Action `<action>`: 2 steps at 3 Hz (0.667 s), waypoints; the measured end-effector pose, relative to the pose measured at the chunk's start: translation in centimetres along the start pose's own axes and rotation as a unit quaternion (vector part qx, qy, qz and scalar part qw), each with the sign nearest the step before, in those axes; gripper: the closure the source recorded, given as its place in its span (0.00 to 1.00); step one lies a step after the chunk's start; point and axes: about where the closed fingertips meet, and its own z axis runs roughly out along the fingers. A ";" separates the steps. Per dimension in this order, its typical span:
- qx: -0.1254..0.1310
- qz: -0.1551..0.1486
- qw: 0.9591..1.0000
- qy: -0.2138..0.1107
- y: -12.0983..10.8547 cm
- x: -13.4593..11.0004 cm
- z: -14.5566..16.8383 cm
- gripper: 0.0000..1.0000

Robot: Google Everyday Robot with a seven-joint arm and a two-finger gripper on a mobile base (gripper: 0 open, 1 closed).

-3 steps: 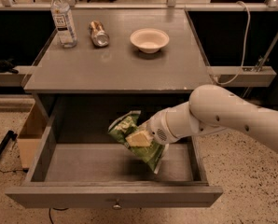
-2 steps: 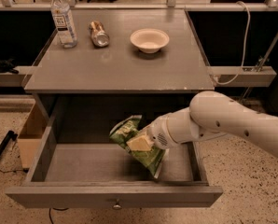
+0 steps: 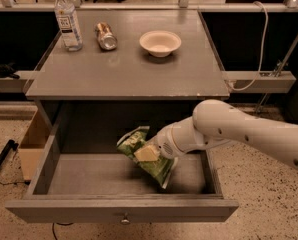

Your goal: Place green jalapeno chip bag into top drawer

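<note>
The green jalapeno chip bag (image 3: 139, 146) is crinkly green with pale markings and hangs tilted inside the open top drawer (image 3: 121, 207), its lower end close to the drawer floor. My gripper (image 3: 148, 153) reaches in from the right on a white arm and is shut on the bag near its middle. The drawer is pulled out toward the camera; its grey front panel carries a small round metal knob (image 3: 124, 219).
On the grey tabletop (image 3: 129, 74) stand a water bottle (image 3: 68, 20), a crushed metal can (image 3: 106, 35) and a pale bowl (image 3: 160, 42). A cardboard box (image 3: 33, 145) sits on the floor left of the drawer. A white cable (image 3: 256, 59) runs at the right.
The gripper with the bag has shifted slightly left and lower within the drawer. The items on the tabletop have not moved.
</note>
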 end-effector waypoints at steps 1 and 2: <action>-0.001 0.007 1.000 0.014 -2.5 -0.4 2.6 1.00; -0.001 0.007 1.000 0.014 -2.5 -0.4 2.6 1.00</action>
